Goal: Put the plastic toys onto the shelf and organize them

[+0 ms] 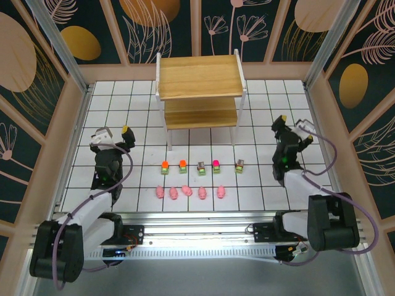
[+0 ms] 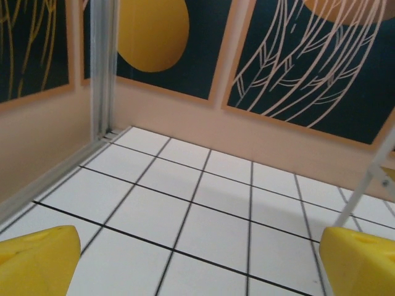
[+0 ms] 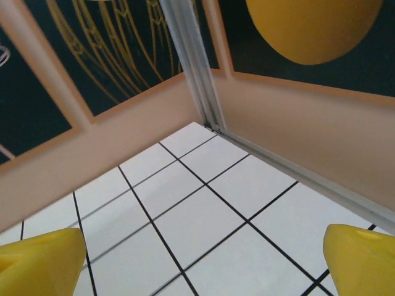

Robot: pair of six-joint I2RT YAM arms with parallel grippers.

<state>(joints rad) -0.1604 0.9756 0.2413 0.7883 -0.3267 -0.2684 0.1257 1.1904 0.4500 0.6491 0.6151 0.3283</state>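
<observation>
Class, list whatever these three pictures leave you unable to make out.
Pink toys and green toys: top view, too small to make out faces or details.
Shelf: top view, its upper board hides most of the lower tier.
Left gripper, right gripper: wrist views, fingers cut off by the bottom edge.

Shelf [image 1: 199, 77]: light grained wood, satin, on a smooth white-painted frame. Table [image 1: 262, 192]: smooth white tiled surface, faintly glossy, with dark lines. Pink toys [image 1: 187, 191] and green toys [image 1: 201, 166]: smooth plastic. Fingertips [image 2: 37, 262] of left end effector [image 2: 200, 246] and right end effector [image 3: 203, 246]: matt yellow plastic. Corner post [image 2: 102, 68]: brushed metal. Wall panels [image 2: 296, 61]: matt printed sheet.
</observation>
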